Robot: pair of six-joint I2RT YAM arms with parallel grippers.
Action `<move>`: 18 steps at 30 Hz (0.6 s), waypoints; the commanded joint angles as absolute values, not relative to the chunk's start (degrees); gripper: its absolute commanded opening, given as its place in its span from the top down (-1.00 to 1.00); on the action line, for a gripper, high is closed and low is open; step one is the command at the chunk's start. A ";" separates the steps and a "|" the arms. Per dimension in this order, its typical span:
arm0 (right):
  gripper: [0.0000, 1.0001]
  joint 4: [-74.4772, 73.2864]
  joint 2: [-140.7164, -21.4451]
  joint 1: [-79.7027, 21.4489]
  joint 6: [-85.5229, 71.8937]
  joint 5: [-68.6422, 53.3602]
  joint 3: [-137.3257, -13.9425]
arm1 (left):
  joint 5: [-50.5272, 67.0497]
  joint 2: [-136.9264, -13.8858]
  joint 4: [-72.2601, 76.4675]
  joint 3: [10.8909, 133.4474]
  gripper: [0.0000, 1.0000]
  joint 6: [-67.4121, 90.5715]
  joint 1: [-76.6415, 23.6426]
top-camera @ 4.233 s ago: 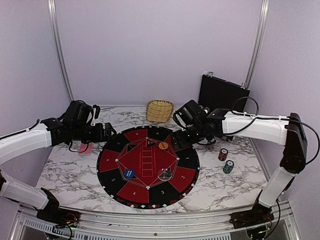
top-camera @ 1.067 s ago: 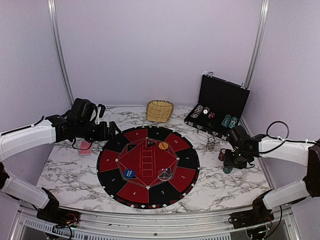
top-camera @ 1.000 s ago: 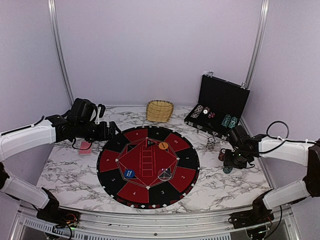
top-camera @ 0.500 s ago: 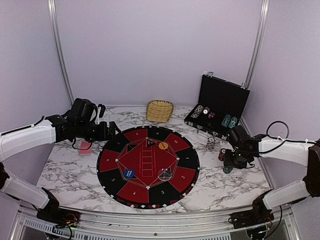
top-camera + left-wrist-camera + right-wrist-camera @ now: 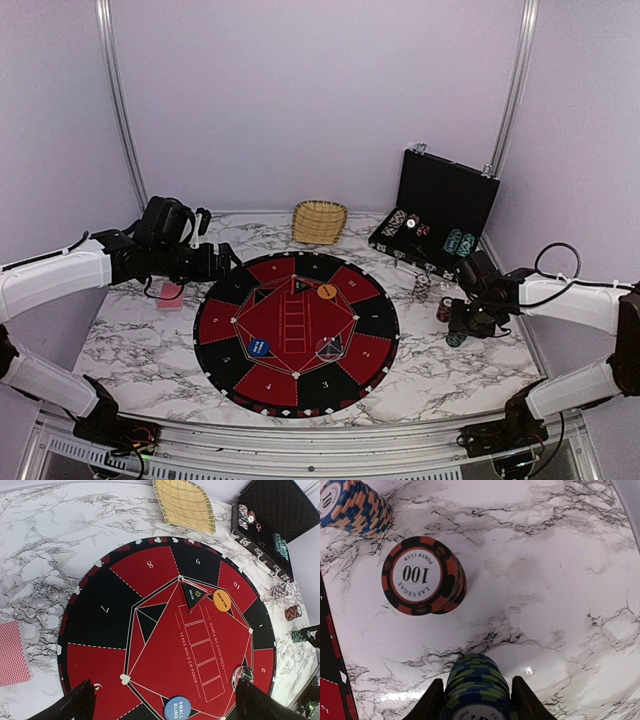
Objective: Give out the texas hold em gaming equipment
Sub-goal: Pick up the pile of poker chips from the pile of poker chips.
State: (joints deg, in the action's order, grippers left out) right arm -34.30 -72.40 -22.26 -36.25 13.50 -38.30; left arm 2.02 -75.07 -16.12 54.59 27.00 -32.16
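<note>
1. Swinging away from the far rim of the mat (image 5: 225,325), where it hung four seconds ago, the right arm is now reaching low over the table's right side. The black case (image 5: 445,195) it was hiding is showing, and the left arm is hardly differing from that frame.
2. The right gripper (image 5: 476,686) is pressing its two fingers (image 5: 433,700) against opposite sides of the teal chip stack (image 5: 477,672), narrowed to the stack's width. The stack seems to be resting on the marble.
3. The dark red chip stack (image 5: 422,575) is standing just beyond it, apart. The orange-and-blue chip stack (image 5: 352,507) is sitting farther off, toward the case.
4. Bare marble is running right of these stacks toward the table edge (the mat's rim is closing in on the other side).
5. The left gripper (image 5: 165,692) is hanging wide open over the mat's left part, holding nothing.
6. The red-backed cards (image 5: 171,293) are lying on the table (image 5: 140,350) just off the mat's left rim.
7. The orange disc (image 5: 222,600), blue disc (image 5: 178,707) and pale disc (image 5: 328,347) are lying on the mat.
8. The wicker basket (image 5: 320,221) is sitting at the far edge, and pale walls are enclosing three sides.
</note>
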 commanded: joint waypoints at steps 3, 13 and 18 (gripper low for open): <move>0.24 -33.92 -71.65 -21.97 -36.67 14.14 -39.79 | 1.63 -74.36 -15.48 55.20 -0.98 26.19 -31.73; 0.24 -35.18 -71.05 -21.97 -36.68 14.81 -40.90 | 1.57 -74.26 -15.47 55.21 -0.98 26.03 -31.57; 0.24 -35.81 -70.71 -22.06 -36.48 15.16 -41.51 | 1.56 -74.08 -15.48 55.11 -0.98 26.07 -31.47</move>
State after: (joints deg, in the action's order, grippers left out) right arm -34.87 -72.12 -22.26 -36.23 13.65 -38.54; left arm 2.00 -75.07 -16.12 54.59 26.70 -31.90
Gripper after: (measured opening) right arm 0.413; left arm 0.989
